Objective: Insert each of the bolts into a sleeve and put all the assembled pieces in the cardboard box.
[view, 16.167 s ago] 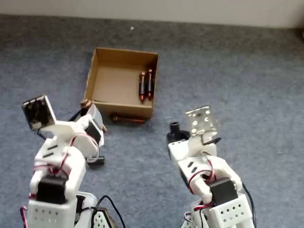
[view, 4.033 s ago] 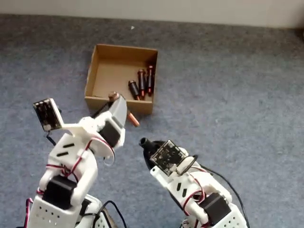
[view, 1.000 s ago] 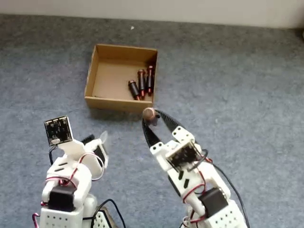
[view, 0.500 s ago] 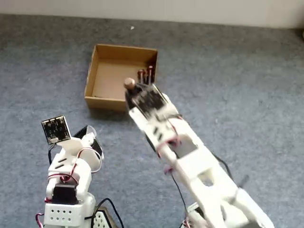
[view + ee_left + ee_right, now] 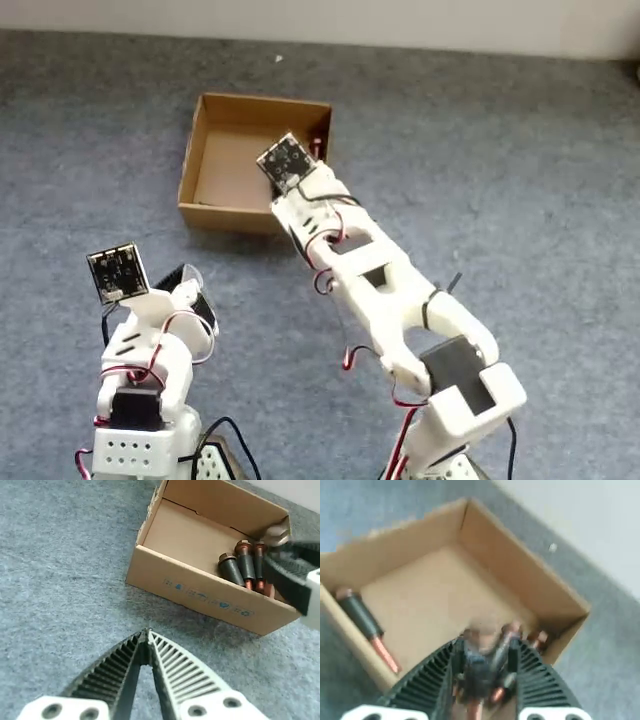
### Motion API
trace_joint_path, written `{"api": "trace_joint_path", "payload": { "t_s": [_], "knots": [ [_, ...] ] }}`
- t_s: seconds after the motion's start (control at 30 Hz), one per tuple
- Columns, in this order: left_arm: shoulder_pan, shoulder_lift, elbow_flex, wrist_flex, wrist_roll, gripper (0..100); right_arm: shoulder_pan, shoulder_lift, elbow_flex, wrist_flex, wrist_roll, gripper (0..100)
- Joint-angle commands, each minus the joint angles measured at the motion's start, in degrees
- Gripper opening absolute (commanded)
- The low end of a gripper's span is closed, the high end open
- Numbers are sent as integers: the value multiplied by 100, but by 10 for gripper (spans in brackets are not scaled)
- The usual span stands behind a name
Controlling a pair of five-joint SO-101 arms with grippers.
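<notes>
My right gripper hangs over the open cardboard box, opening around an assembled piece, a black sleeve with a copper bolt through it. Another piece lies in the box by the near wall, and two more lie below the gripper. In the high view the right arm stretches out over the box. My left gripper is shut and empty above the carpet, short of the box. Its view shows three pieces inside.
Grey carpet covers the whole surface, with open room to the right and left of the box. The left arm stays drawn back at the near left. A pale wall edge runs along the far side.
The right arm has swung forward from just in front of the box to above its inside, carrying the assembled piece. The left arm has come down lower.
</notes>
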Motion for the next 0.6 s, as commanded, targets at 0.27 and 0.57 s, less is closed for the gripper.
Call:
{"api": "trace_joint_path", "payload": {
  "t_s": [0.27, 0.57],
  "knots": [
    [-48, -22, 110, -141, -44, 27, 84, -1886, -171, 2044, 62, 65],
    [-48, -22, 110, -141, -44, 27, 92, -3908, 1393, 2563, 62, 6]
  ]
}}
